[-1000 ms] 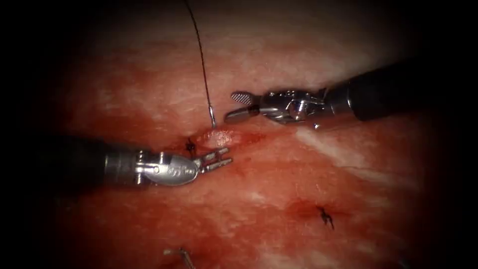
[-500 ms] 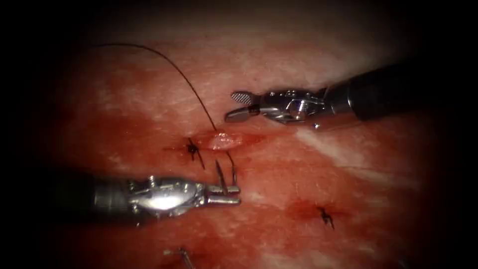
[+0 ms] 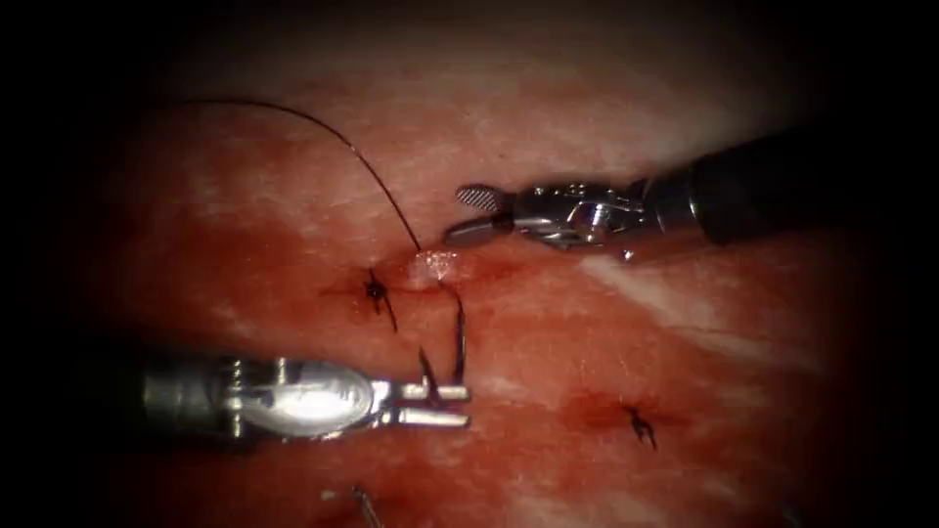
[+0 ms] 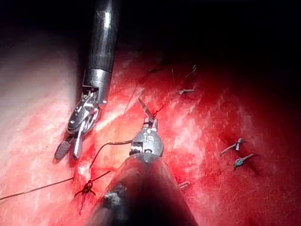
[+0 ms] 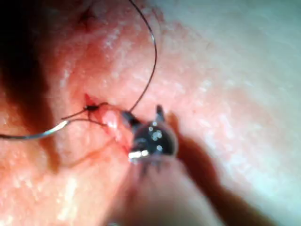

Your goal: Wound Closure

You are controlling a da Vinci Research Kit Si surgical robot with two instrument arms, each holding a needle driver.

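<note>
My left tool (image 3: 464, 406) lies below the cut (image 3: 435, 266) with its jaws shut on the curved needle (image 3: 458, 337) close behind its point. The point stands free above the jaws, while the tail end is clear of the tissue, with only thread running from it to the cut. Dark thread (image 3: 362, 161) enters the upper lip and arcs away up and to the left. My right tool (image 3: 453, 215) is open and holds nothing, its lower jaw resting just above the cut. The left wrist view shows the left tool (image 4: 149, 123) and the open right tool (image 4: 68, 149). The right wrist view shows the needle (image 5: 37, 134) and thread (image 5: 150, 61).
A tied stitch (image 3: 375, 288) sits just left of the open part of the cut, and another stitch (image 3: 641, 422) lies at the lower right. A cut thread end (image 3: 364, 504) lies near the bottom edge. Red fluid (image 3: 548, 293) wets the tissue around the cut.
The left tool took the needle at the cut and drew it downward, out of the tissue. The thread, upright before, now trails in an arc to the left. The right tool barely moved.
</note>
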